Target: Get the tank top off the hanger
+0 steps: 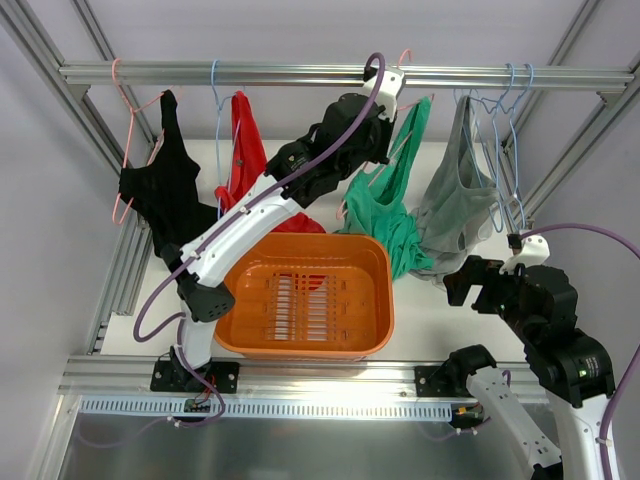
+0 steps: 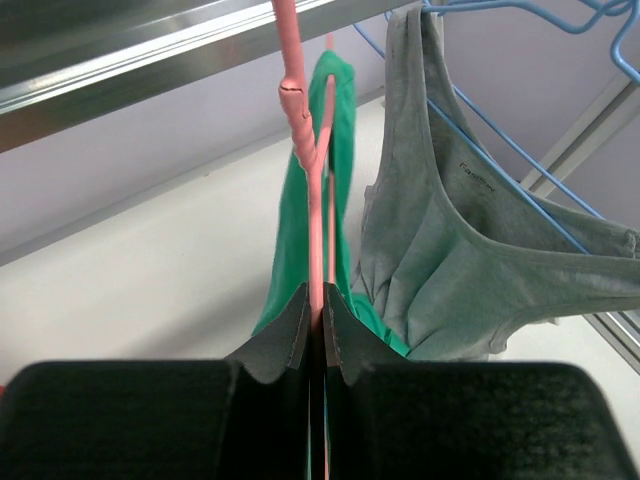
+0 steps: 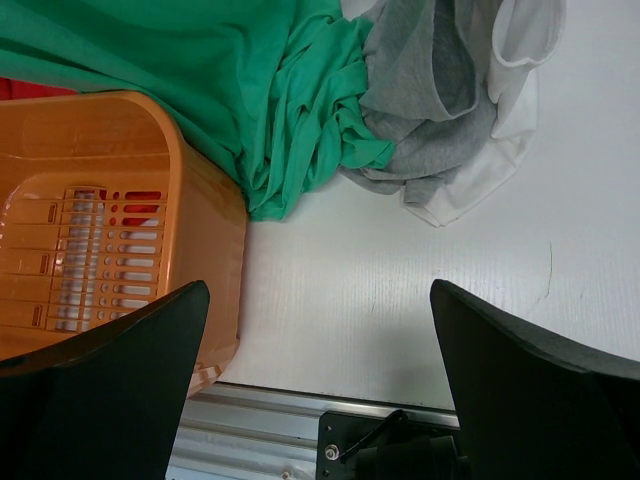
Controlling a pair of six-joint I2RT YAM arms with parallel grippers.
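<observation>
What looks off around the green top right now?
The tank top hangs lopsided from the hanger, which the left gripper pinches; its bunched hem trails onto the table beside the orange basket. The grey top's hem pools there too.

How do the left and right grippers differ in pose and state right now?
The left gripper is high up by the rail, jaws shut on the hanger. The right gripper is held well above the table beside the basket, jaws wide open, holding nothing. Both have black fingers.
</observation>
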